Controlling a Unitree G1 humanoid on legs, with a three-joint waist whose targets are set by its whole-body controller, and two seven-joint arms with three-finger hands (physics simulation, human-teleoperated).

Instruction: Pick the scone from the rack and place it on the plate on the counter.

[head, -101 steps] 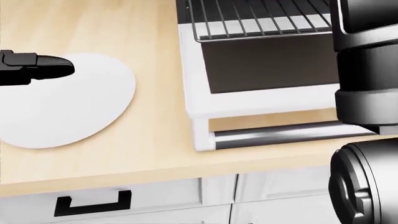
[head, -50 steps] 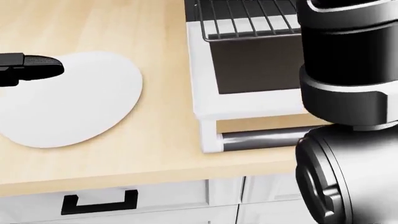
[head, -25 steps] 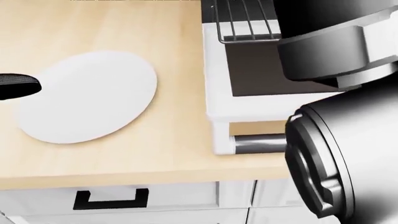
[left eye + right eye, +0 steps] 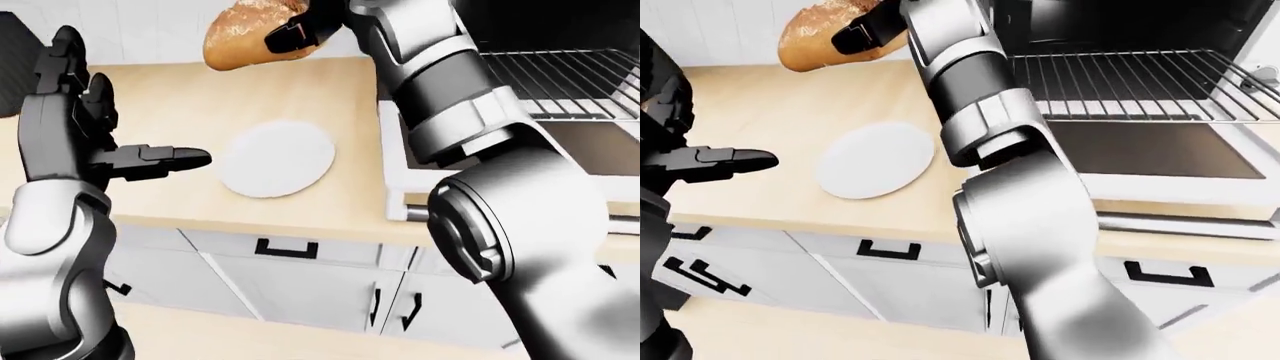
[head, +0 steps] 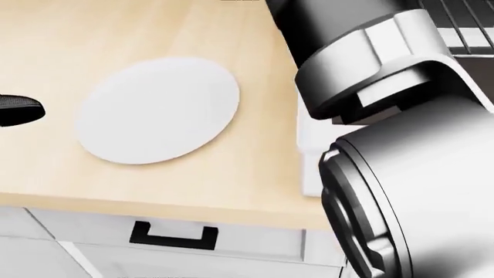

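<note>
**Scone held high over the bench, plate waiting below**

The right arm (image 4: 980, 142) fills much of every view and hides a large part of the scene. In the head view it covers the whole right side, so there the oven and most of its rack cannot be seen. The oven (image 4: 1140, 142) stands open at the right in the right-eye view, and its rack (image 4: 1130, 82) looks bare where it shows.

The bench (image 5: 154, 35) carries the white plate (image 5: 158, 110), which lies flat with nothing on it.

The left hand (image 4: 150, 159) hangs to the left of the plate, its fingers stretched out and holding nothing.

The scone (image 4: 250, 34) is up in the air, above the plate and toward the top of the eye views. The right hand (image 4: 300, 30) grips it from the right side, its fingers closed round that end. The top of the scone is cut off by the frame edge, and the fingers are dark and partly out of view, so how deep the hold goes is hard to tell.

I judge the scone to be light, dry and crumbly. A hard squeeze may break the crust. A gentle hold across the thick middle seems safest.
</note>
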